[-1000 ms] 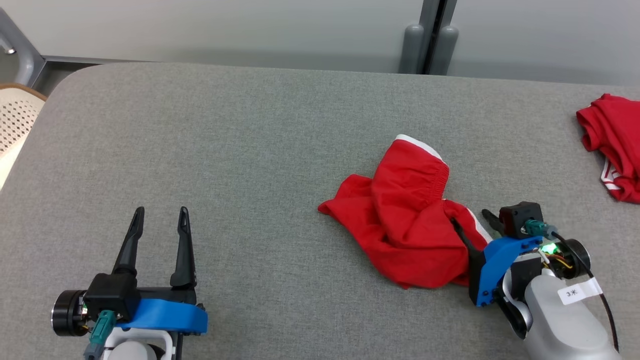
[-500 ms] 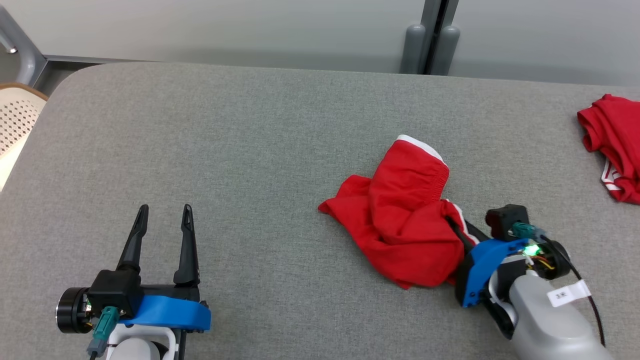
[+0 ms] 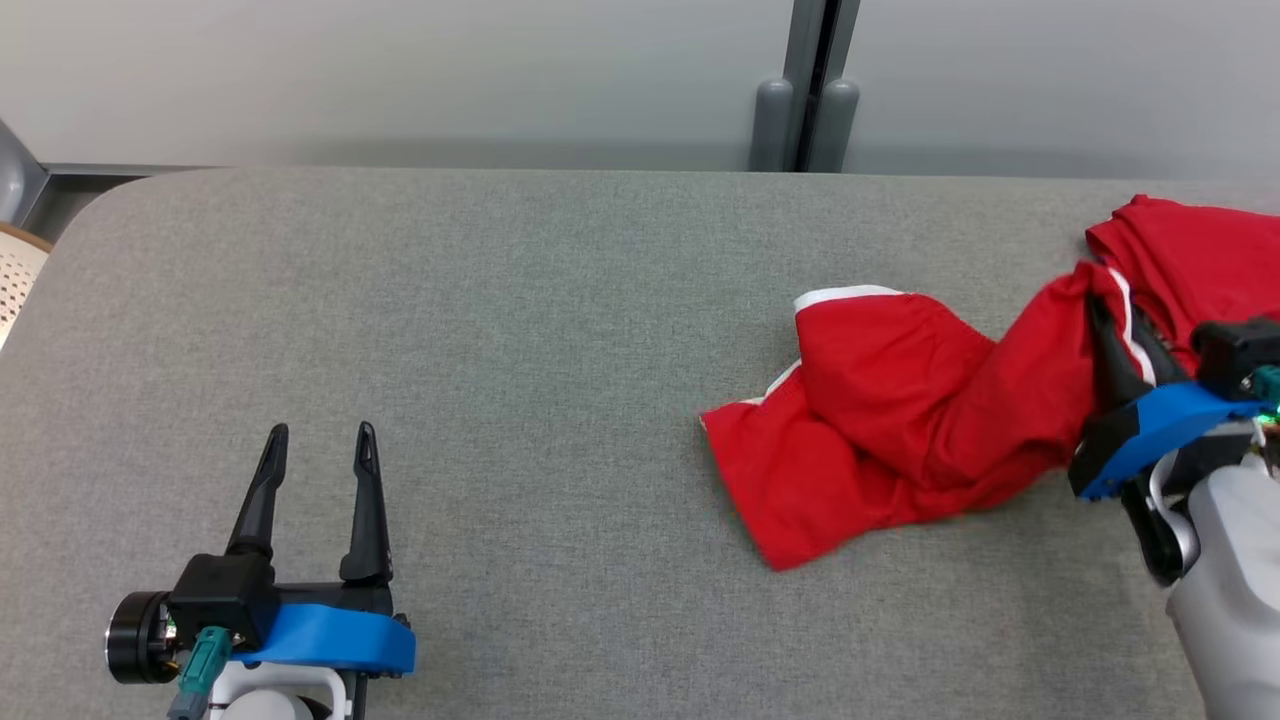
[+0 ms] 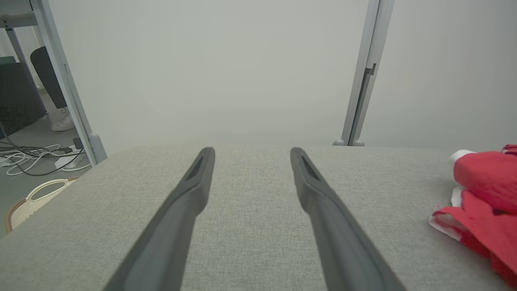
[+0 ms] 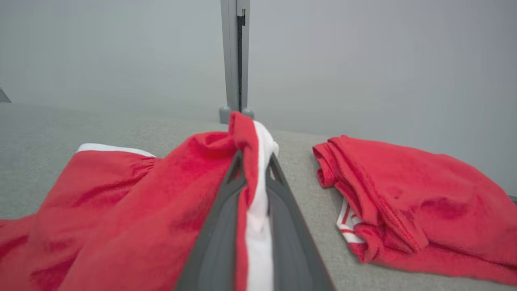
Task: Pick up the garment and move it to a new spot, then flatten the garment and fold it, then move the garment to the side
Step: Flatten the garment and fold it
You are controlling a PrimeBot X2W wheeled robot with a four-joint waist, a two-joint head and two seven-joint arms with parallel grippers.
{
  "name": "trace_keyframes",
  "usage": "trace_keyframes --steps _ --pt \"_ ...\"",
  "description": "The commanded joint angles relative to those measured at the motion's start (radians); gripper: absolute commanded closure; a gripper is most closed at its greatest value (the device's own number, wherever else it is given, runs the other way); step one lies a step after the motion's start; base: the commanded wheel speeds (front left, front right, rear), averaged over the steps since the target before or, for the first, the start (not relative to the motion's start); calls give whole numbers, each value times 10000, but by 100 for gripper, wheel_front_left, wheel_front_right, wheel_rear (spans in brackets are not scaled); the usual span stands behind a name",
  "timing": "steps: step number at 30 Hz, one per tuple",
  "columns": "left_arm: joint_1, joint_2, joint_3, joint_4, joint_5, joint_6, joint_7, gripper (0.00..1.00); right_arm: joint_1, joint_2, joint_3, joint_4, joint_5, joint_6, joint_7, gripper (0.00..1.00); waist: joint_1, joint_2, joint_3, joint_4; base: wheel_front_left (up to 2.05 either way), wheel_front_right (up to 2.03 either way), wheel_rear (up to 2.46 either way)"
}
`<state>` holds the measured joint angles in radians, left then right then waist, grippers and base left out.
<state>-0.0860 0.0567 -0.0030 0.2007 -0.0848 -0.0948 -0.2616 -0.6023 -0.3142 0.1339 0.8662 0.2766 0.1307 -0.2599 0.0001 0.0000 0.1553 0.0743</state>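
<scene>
right end effector (image 5: 253, 161) was clamped on the white-trimmed edge of the garment (image 3: 880, 420), rest trailing on the tabletop (image 3: 500, 350) right of centre beside a second red garment (image 3: 1200, 250); left end effector (image 3: 318, 440) sat wide open; thin pinch could slip, or snag that neighbour.

1. Grey fabric table (image 3: 450, 350) is taking up most of the scene.
2. Second red garment (image 5: 408, 202) is lying bunched near its right end.
3. White cables (image 4: 36, 155) are sprawling over the floor, with a cream basket (image 4: 36, 198) sitting nearby.
4. Grey post (image 3: 805, 90) is standing right behind.
</scene>
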Motion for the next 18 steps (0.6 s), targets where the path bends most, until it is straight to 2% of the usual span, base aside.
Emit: trace_keyframes --steps 1,6,10,13,18 --pt "39 4 50 -39 75 -13 -44 0 133 64 -159 -569 -191 2 -55 100 -1 0 -81 -56 0 0 0" --pt "110 -14 82 -73 68 -10 -44 0 799 544 -208 -2380 -640 2 -58 100 -1 0 -312 -59 0 0 0" --pt "145 -27 89 -127 39 32 -44 0 1442 1150 402 -3584 -906 2 -59 100 -1 0 -452 69 0 0 0" --pt "215 -37 56 -161 8 38 -44 0 1824 1597 1232 -4210 -1002 2 -59 100 -1 0 -492 209 0 0 0" --pt "257 -44 36 -161 -32 65 -44 0 2242 2179 2986 -4453 -861 2 -60 100 -1 0 -438 460 0 0 0"
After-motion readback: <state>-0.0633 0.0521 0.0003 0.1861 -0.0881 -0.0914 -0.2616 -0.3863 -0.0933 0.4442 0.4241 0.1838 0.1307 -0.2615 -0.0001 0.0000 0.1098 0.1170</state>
